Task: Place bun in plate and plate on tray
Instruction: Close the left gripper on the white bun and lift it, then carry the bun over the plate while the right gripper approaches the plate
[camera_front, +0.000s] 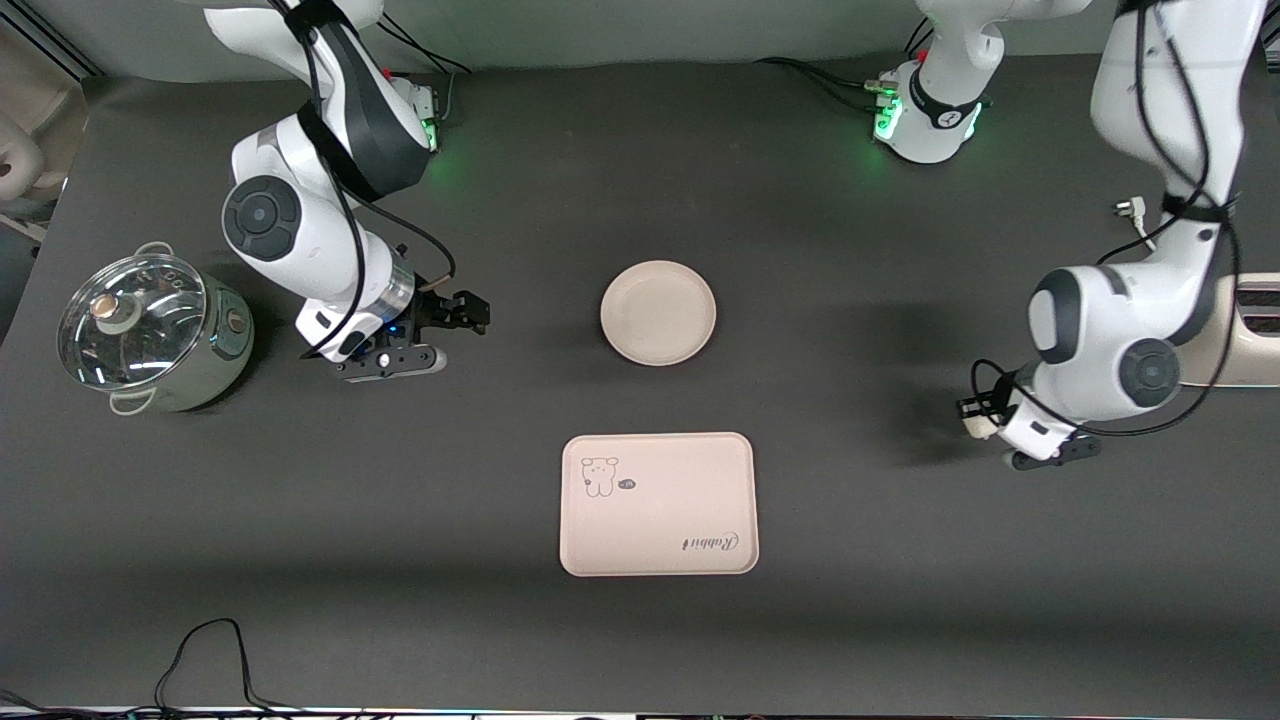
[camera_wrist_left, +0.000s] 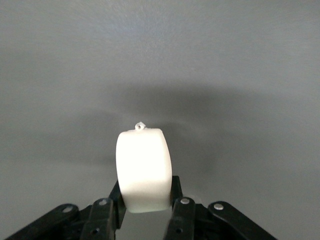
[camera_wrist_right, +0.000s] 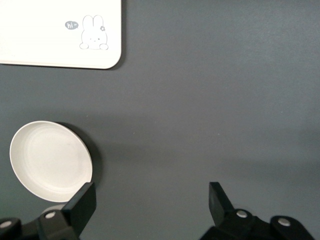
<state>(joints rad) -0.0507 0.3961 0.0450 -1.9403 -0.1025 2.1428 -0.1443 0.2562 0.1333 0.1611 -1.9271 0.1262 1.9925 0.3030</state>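
My left gripper (camera_front: 972, 412) is shut on the small white bun (camera_front: 980, 427) and holds it over bare table at the left arm's end. In the left wrist view the bun (camera_wrist_left: 144, 167) sits upright between the two black fingers (camera_wrist_left: 181, 212). The round cream plate (camera_front: 658, 312) lies empty mid-table. The cream-pink rabbit tray (camera_front: 658, 503) lies nearer to the front camera than the plate. My right gripper (camera_front: 476, 312) is open and empty, toward the right arm's end beside the plate. The right wrist view shows the plate (camera_wrist_right: 50, 160) and a tray corner (camera_wrist_right: 60, 32) past the open gripper (camera_wrist_right: 152, 200).
A steel pot with a glass lid (camera_front: 150, 330) stands at the right arm's end. A beige appliance (camera_front: 1250, 330) sits at the left arm's edge, with a loose plug (camera_front: 1130, 210) by it. A black cable (camera_front: 210, 660) loops along the table's front edge.
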